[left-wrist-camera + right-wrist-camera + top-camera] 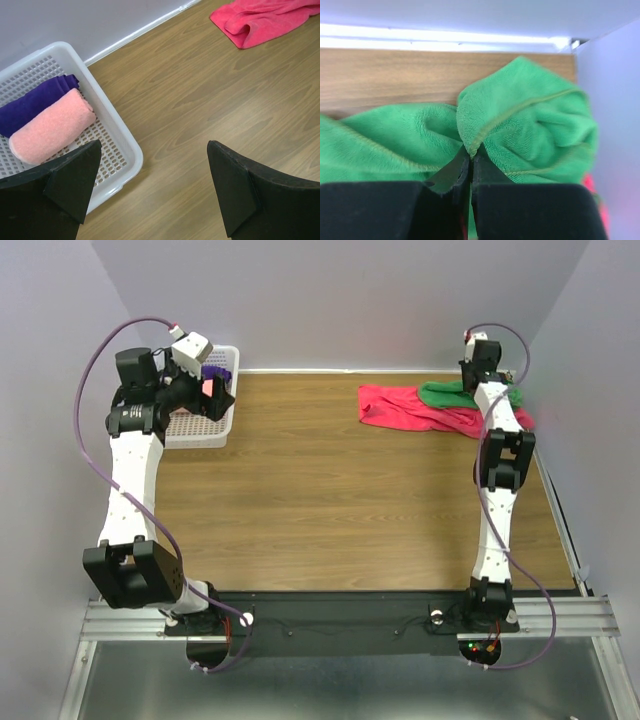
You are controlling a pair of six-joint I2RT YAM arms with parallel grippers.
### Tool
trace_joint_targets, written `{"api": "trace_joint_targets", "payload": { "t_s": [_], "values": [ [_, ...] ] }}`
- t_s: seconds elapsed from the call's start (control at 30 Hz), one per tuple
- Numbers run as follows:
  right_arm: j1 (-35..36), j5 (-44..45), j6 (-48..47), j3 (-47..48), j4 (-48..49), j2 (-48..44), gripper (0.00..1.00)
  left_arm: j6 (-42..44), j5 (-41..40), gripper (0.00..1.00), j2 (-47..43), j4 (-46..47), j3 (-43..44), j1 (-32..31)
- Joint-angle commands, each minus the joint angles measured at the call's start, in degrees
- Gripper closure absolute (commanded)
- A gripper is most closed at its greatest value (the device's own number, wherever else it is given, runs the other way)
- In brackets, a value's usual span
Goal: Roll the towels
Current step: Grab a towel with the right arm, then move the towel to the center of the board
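The right pincer (471,154) is clenched on a hemmed fold of the green towel (530,115), which lies crumpled at the far right corner of the table (320,490), touching the loosely spread crimson towel (400,410). The left pincer (153,150) hangs released (jaws wide, nothing between them) over the edge of the white mesh basket (120,145). Inside it the purple towel (35,102) and the salmon-pink towel (52,127) lie rolled, side by side and touching.

No readable text, label or number shows, as far as visible.
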Motion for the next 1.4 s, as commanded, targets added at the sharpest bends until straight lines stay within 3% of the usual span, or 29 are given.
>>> {"api": "trace_joint_targets", "payload": {
  "t_s": [0.0, 0.27, 0.53, 0.77, 0.87, 0.97, 1.1, 1.27, 1.37],
  "values": [
    [-0.5, -4.3, -0.6, 1.2, 3.4, -15.7, 0.99, -3.1, 1.2, 0.01, -1.0, 2.1, 3.5, -0.4],
    [-0.4, -17.1, 1.5, -11.2, 2.3, -38.8, 0.99, -3.3, 2.2, 0.01, -3.9, -0.1, 4.2, -0.4],
    [-0.3, -29.7, 8.6, -10.6, -7.6, -51.7, 0.99, -1.5, 3.8, 0.01, -8.8, -2.5, 2.1, -0.5],
    [0.2, -51.7, 13.1, -21.5, -14.6, -62.7, 0.99, 6.2, 3.4, 0.01, -12.7, -11.5, -0.1, -0.5],
    [0.6, -52.7, 12.5, -27.1, -17.6, -65.3, 0.99, 9.1, 2.3, 0.01, -13.3, -16.1, -0.1, -0.5],
    [1.0, -55.8, 10.3, -39.1, -19.3, -69.6, 0.99, 14.0, 2.9, 0.01, -14.1, -24.2, -1.4, -0.6],
    [4.7, -56.8, 8.3, -58.8, -18.7, -75.7, 0.99, 19.0, 2.9, 0.01, -17.3, -26.9, -3.8, -0.7],
    [13.5, -51.0, 12.6, -69.2, -11.6, -82.5, 0.99, 18.6, 4.7, 0.01, -17.9, -27.2, -1.2, -0.7],
    [15.7, -52.8, 19.0, -71.2, -6.1, -82.7, 0.99, 19.3, 6.5, 0.01, -17.0, -27.1, 1.5, -0.8]
  ]
}}
